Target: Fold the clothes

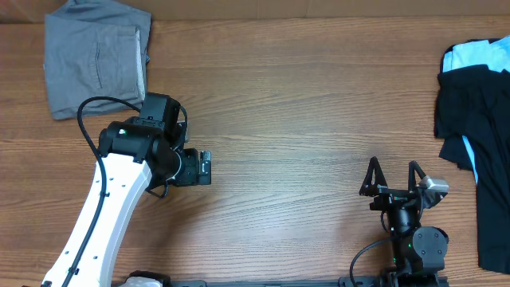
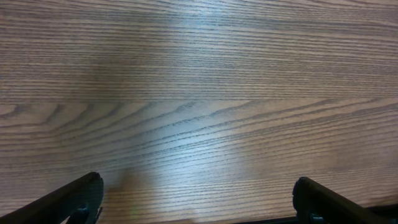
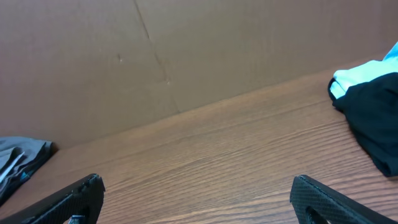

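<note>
The grey garment [image 1: 94, 57] lies folded at the table's far left corner, with a slit pocket and a lighter edge on its right side. A corner of it shows at the left of the right wrist view [image 3: 18, 160]. My left gripper [image 1: 204, 167] is open and empty over bare wood, below and to the right of the garment; its wrist view [image 2: 198, 199] shows only table. My right gripper [image 1: 393, 177] is open and empty near the front edge, far from the garment; its fingertips frame bare wood [image 3: 198, 198].
A pile of black and light-blue garments [image 1: 478, 119] lies along the right edge, also in the right wrist view [image 3: 373, 106]. A brown wall [image 3: 155, 56] stands behind the wooden table [image 1: 303, 104].
</note>
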Available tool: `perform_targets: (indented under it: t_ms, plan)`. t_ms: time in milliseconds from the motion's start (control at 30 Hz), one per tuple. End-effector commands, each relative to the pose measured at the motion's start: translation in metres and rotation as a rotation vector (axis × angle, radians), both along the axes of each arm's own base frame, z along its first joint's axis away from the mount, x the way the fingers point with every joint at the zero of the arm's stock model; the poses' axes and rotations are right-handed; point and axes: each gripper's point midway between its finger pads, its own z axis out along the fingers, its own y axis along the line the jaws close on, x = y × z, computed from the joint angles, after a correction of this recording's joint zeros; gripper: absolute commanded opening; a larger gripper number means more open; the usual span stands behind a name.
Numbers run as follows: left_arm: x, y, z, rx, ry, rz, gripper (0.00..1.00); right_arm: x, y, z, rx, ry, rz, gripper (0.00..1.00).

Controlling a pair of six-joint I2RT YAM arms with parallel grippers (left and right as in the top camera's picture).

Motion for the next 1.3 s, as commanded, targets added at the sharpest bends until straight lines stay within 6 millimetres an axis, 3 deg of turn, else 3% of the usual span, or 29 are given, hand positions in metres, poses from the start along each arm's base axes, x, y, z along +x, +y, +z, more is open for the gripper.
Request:
perform_targets:
  t_ms: [0,600,767,967,1267]
  plan:
    - [0.000,-0.003,0.000,-0.008,0.004,0.002,1.00,0.000,0.000,-0.002,-0.021,-0.005,0.002,1.00]
    - [0.000,-0.003,0.000,-0.008,0.003,0.002,1.00,0.000,0.000,-0.002,-0.022,-0.005,0.002,1.00]
    - [-0.003,-0.002,0.012,-0.017,-0.045,0.001,1.00,0.000,0.000,-0.002,-0.022,-0.005,0.002,1.00]
    - [0.016,-0.007,0.035,-0.101,-0.441,-0.001,1.00,0.000,0.000,-0.002,-0.021,-0.005,0.002,1.00]
    - [0.011,0.012,0.034,-0.120,-0.983,0.057,1.00,0.000,0.000,-0.002,-0.022,-0.005,0.002,1.00]
